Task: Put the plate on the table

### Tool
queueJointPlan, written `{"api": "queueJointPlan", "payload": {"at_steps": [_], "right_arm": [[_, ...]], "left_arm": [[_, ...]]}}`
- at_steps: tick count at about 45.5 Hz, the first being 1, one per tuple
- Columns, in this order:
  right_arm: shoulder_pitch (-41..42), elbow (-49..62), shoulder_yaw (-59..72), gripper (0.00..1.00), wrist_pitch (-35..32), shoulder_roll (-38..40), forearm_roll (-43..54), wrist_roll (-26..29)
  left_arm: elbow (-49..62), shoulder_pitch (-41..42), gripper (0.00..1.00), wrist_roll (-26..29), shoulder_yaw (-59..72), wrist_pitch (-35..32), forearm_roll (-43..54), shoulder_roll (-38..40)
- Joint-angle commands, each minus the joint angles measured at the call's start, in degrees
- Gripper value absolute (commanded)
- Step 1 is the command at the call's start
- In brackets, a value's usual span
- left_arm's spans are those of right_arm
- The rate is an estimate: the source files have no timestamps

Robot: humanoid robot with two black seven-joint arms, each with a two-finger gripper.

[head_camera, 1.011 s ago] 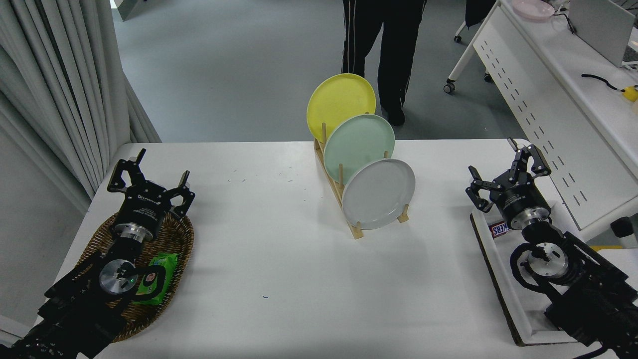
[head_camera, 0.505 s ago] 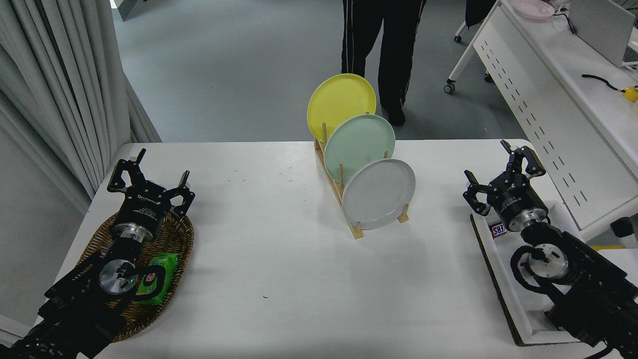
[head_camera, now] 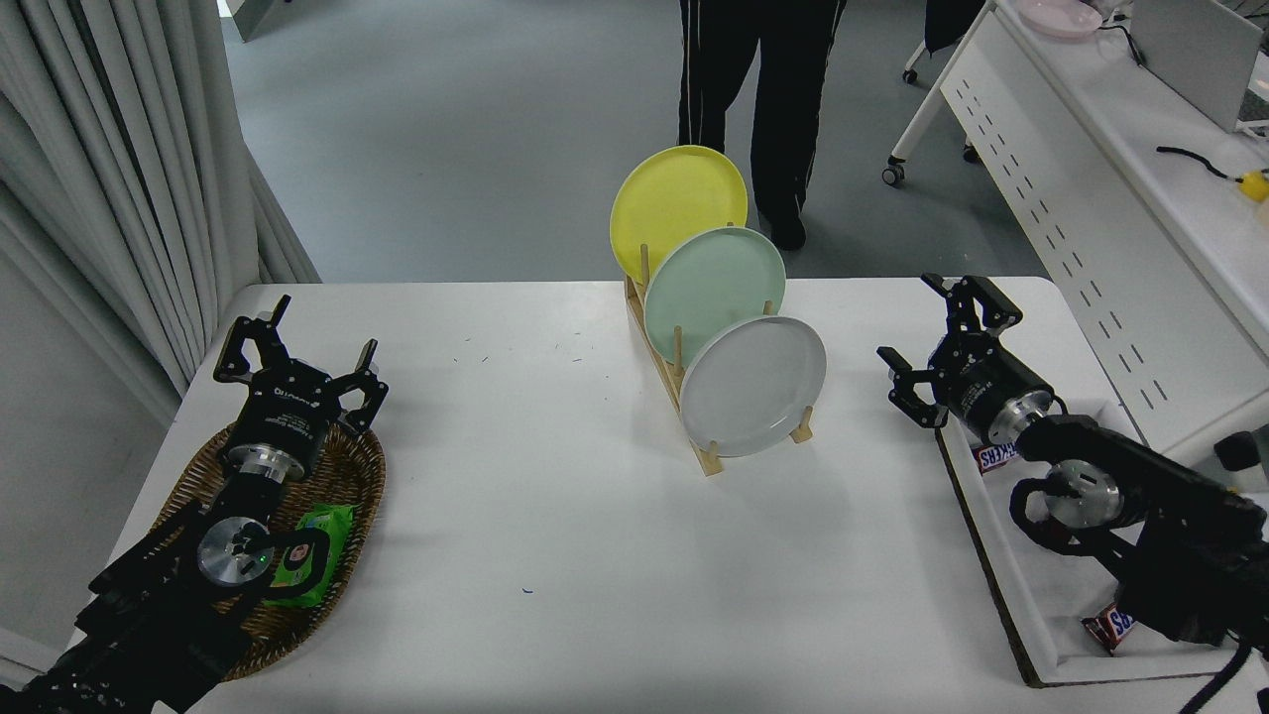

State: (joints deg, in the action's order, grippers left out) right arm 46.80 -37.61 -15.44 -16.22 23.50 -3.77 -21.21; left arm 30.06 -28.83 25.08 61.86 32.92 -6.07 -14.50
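Right hand (head_camera: 930, 343) spread wide, empty, hovering over white bench (head_camera: 555, 535) right of grey plate (head_camera: 752, 386), plate upright in front slot of wooden rack (head_camera: 706, 458), left hand (head_camera: 297, 359) released over basket (head_camera: 342, 476).

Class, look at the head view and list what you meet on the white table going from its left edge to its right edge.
Wicker basket under the parked left tool → wooden rack with the pale grey plate → open right tool → white tray.

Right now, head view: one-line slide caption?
Open right end effector beside the round pale grey plate standing in the wooden rack; left arm parked lower left.
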Motion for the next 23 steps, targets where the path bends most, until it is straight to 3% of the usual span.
{"api": "queueJointPlan", "payload": {"at_steps": [1, 9, 23], "right_arm": [[6.62, -8.78, 15.17, 1.0, 0.04, 6.2, -11.42, 0.03], [12.52, -15.56, 24.92, 1.0, 0.13, 10.42, -18.46, 0.03], [20.07, -19.34, 34.77, 1.0, 1.19, 10.69, -24.78, 0.9]], "left_arm": [[0.08, 0.0, 1.0, -0.03, 0.02, 0.04, 0.0, 0.0], [-0.01, 0.0, 1.0, 0.06, 0.02, -0.05, 0.0, 0.0], [-0.01, 0.0, 1.0, -0.03, 0.02, 0.04, 0.0, 0.0]]}}
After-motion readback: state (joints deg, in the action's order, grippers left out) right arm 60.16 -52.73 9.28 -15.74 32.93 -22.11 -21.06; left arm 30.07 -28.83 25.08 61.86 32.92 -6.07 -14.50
